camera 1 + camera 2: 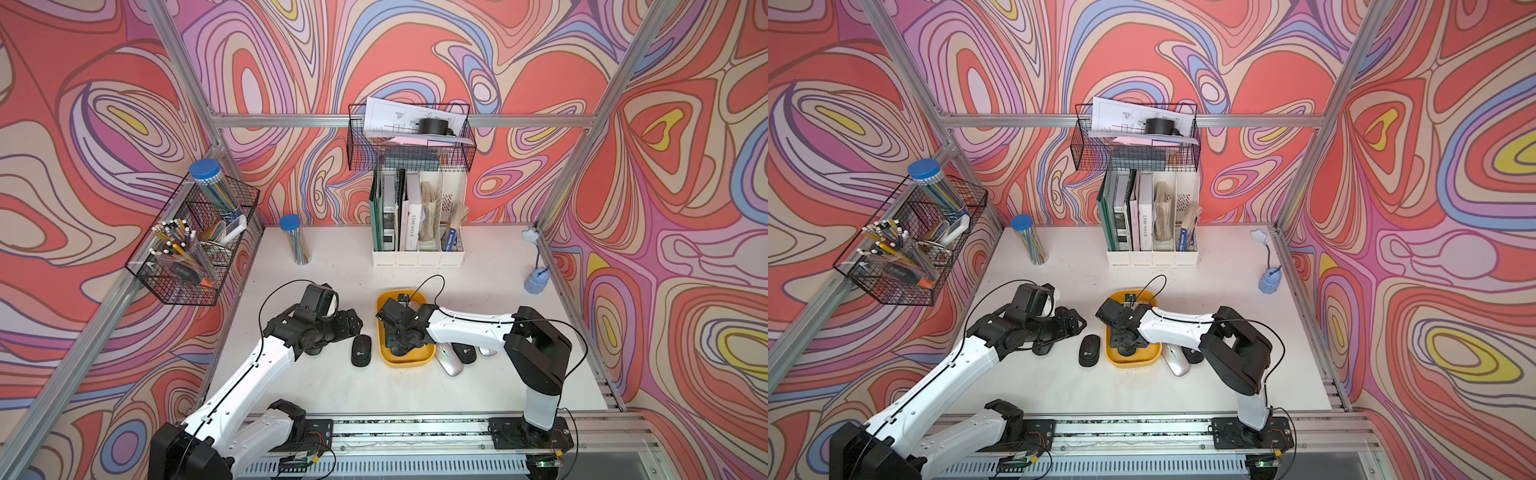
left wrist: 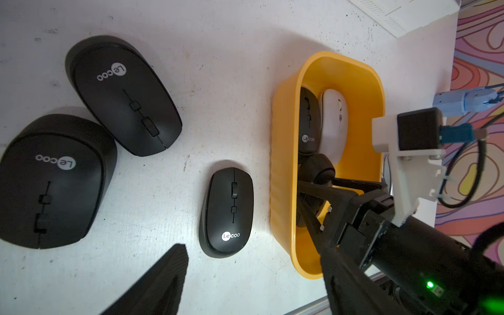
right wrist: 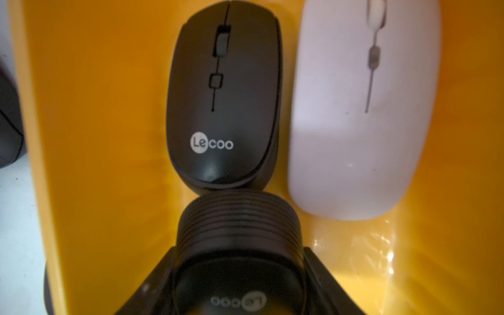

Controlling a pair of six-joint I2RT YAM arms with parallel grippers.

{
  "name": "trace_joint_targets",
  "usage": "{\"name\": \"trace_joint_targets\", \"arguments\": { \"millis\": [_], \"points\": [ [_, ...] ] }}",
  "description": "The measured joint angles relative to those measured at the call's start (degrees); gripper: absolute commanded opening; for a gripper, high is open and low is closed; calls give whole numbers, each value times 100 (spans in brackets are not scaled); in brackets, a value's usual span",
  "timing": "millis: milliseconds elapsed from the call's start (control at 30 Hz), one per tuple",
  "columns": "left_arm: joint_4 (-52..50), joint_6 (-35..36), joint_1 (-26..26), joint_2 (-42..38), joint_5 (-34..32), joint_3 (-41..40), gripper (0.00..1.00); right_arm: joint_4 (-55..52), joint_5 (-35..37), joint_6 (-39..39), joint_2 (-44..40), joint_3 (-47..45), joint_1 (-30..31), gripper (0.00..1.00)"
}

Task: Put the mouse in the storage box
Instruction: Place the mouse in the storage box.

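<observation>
Mid-tabletop, storage box [image 2: 283, 136] holds two mice [image 3: 223, 95]; right gripper [image 3: 238, 259] clamps Lecoo mouse [image 3: 237, 218] inside; left gripper [image 2: 252, 246] fingers [image 2: 163, 278] apart; more mice [image 2: 226, 212] outside.

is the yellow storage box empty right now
No, a black mouse and a white mouse lie side by side inside the storage box in the right wrist view.

A white counter [image 1: 374, 386] sits inside walls printed with red, pink and purple swirls [image 1: 104, 124]. At the far middle, a white plastic file organizer [image 1: 417, 254] holds upright books. A black wire basket [image 1: 409, 156] of papers hangs above it. On the left wall, another black wire basket [image 1: 174, 291] holds pencils. A clear blue-lidded tube [image 1: 296, 241] stands near it on the counter. A small blue lamp [image 1: 536, 282] stands far right.
</observation>
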Motion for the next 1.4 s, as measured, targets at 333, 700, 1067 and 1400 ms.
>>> {"name": "trace_joint_targets", "arguments": {
  "millis": [333, 700, 1067, 1400],
  "points": [
    [2, -22, 0, 7, 2, -26, 83, 90, -160, 96, 157, 0, 9, 58],
    [7, -50, 0, 35, 50, -26, 83, 212, -361, 105, 201, 11, 11, 65],
    [201, -153, 0, 144, 518, -101, 82, 186, -271, 83, 208, 24, 46, 70],
    [260, -173, 0, 20, 739, -179, 81, -127, -190, 31, 0, 81, 162, 70]
  ]
}}
